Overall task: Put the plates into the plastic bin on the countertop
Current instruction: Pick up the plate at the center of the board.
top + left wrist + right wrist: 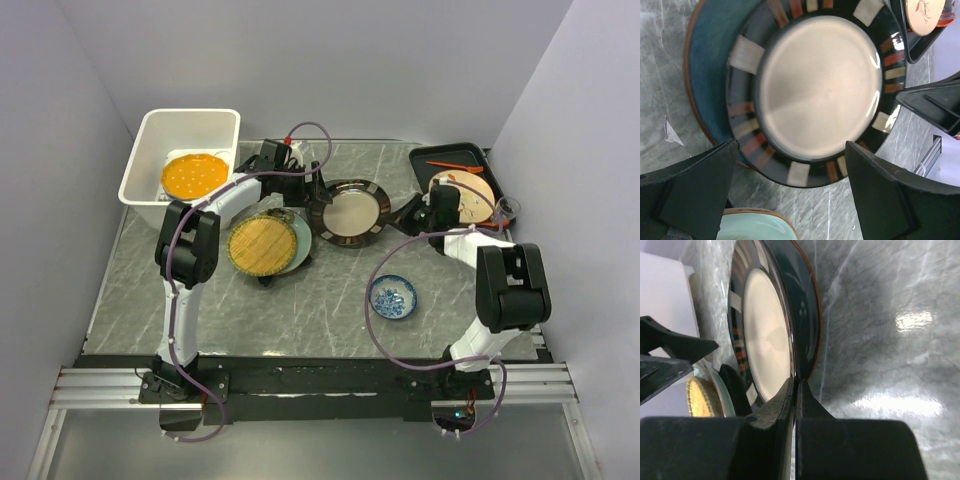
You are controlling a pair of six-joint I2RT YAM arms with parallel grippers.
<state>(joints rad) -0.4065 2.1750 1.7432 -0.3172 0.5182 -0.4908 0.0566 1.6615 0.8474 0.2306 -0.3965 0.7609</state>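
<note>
- The right gripper [795, 382] had its two fingers pressed together on the rim of the dark striped-rim plate [352, 212]. An edge pinch looked like the only way to get hold of so flat a thing.
- That plate lay mid-countertop [300, 320] on top of a dark teal plate [705, 80], well apart from the plastic bin [150, 130]. Whether its pinched edge was lifted clear could not be told.
- The left gripper [790, 155] hung over the plate's opposite side with its fingers spread and nothing between them. It was probably placed to take the plate over, since the bin stood on the left arm's side.
- An orange dotted plate [194, 175] lay flat inside the bin.
- A yellow woven-pattern plate [260, 246] rested on a pale green plate [298, 240] just beside the stack, so most of the task seemed to remain.
- One risk was that the teal plate underneath might drag along with the striped one.
</note>
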